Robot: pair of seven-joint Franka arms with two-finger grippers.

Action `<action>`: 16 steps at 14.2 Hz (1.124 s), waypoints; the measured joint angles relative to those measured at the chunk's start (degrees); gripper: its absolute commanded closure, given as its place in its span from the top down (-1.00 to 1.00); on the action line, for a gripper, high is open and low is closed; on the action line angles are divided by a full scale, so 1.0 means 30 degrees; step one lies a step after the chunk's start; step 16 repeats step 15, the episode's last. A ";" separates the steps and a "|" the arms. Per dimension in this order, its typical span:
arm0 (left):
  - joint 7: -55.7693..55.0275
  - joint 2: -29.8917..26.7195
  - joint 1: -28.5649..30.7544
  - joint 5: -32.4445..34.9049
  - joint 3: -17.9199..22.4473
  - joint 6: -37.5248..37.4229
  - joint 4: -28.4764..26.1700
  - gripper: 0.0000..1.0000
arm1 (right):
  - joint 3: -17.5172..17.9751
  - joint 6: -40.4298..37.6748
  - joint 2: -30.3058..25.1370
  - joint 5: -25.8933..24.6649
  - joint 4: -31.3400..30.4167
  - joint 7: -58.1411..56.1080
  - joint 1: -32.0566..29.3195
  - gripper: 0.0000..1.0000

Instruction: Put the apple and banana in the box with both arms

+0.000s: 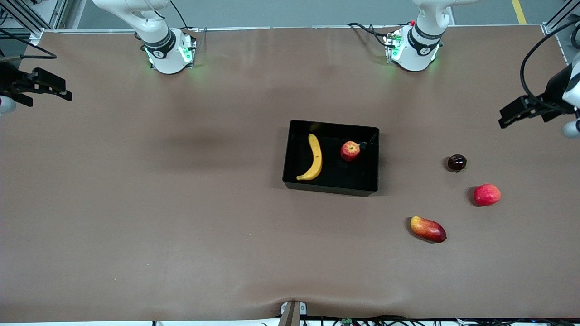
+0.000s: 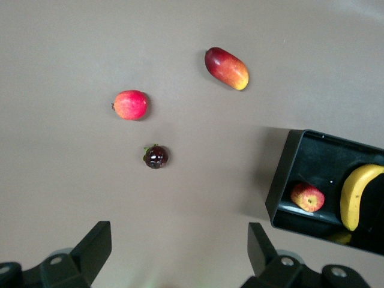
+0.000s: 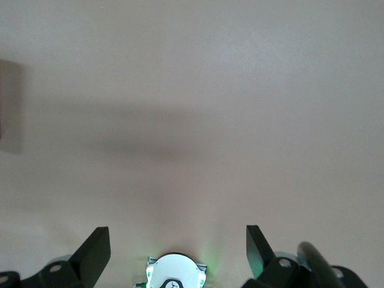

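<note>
The black box (image 1: 290, 154) stands mid-table. The yellow banana (image 1: 313, 157) and the speckled red apple (image 1: 350, 151) lie inside it, apart from each other. In the left wrist view the box (image 2: 281, 180), the apple (image 2: 308, 197) and the banana (image 2: 356, 196) show too. My left gripper (image 1: 511, 113) is open and empty, high over the table edge at the left arm's end; its fingers (image 2: 91, 251) frame bare table. My right gripper (image 1: 59, 88) is open and empty, high over the right arm's end, with bare table between its fingers (image 3: 93, 252).
Three other fruits lie on the table toward the left arm's end: a dark round fruit (image 1: 456, 162), a smooth red-pink fruit (image 1: 486, 194) and a red-and-yellow mango-like fruit (image 1: 427, 229). They show in the left wrist view (image 2: 156, 156) (image 2: 130, 104) (image 2: 227, 68). The right arm's base (image 3: 175, 273) shows.
</note>
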 measured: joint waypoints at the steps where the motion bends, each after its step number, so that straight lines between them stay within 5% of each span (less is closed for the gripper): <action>1: 0.0007 -0.0478 -0.0467 -0.0028 0.0358 -0.0035 -0.0504 1.00 | 0.0004 -0.0002 0.0000 0.0000 0.0000 0.0000 0.0007 1.00; 5: 0.0007 -0.1925 -0.1036 -0.0036 0.0485 -0.0038 -0.1986 1.00 | 0.0006 -0.0001 0.0000 0.0000 0.0001 0.0564 0.0017 1.00; 16: 0.0007 -0.1920 -0.1035 -0.0037 0.0492 0.0078 -0.1854 1.00 | -0.0001 -0.0019 0.0001 0.0000 -0.0006 0.1057 0.0036 1.00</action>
